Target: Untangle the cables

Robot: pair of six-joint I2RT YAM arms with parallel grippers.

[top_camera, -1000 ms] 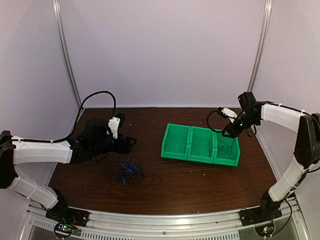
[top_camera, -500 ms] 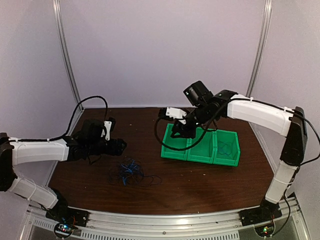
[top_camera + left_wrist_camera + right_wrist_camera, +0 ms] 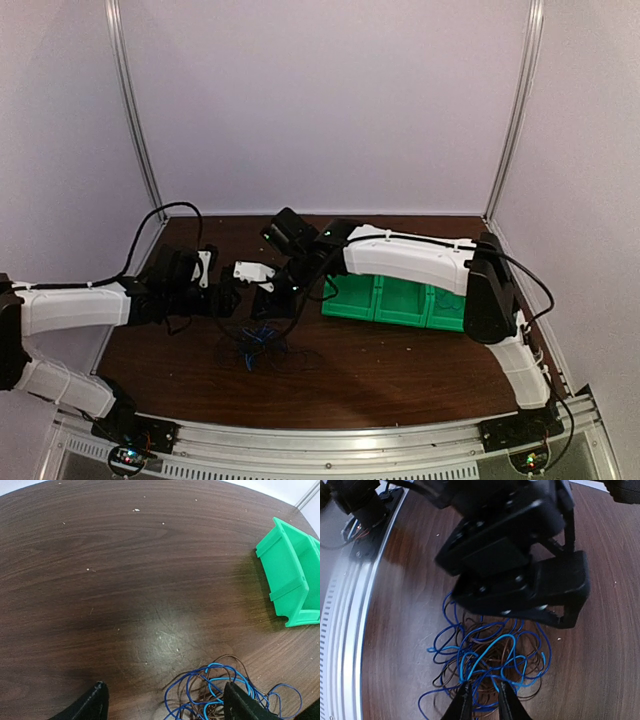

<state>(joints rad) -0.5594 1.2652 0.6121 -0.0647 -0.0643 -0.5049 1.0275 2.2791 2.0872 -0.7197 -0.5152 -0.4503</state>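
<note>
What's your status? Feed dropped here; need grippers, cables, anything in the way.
Left gripper open, close by the cables. Right gripper over them, jaws nearly together, grip unclear. Both grippers crowd one spot; green bins stand apart.

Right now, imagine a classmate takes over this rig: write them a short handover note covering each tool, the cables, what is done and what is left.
Left tool: open, jaws wide, low over the table at the edge of the tangle.
Right tool: fingers nearly together, tips above the tangle; whether a strand is pinched cannot be told.
Cables: blue and dark wires in one tangle on the table, left of the green bin in the top view, with both tools near it.
Done: one cable lies apart in the right-hand green bin.
Left: pull the strands apart.
</note>
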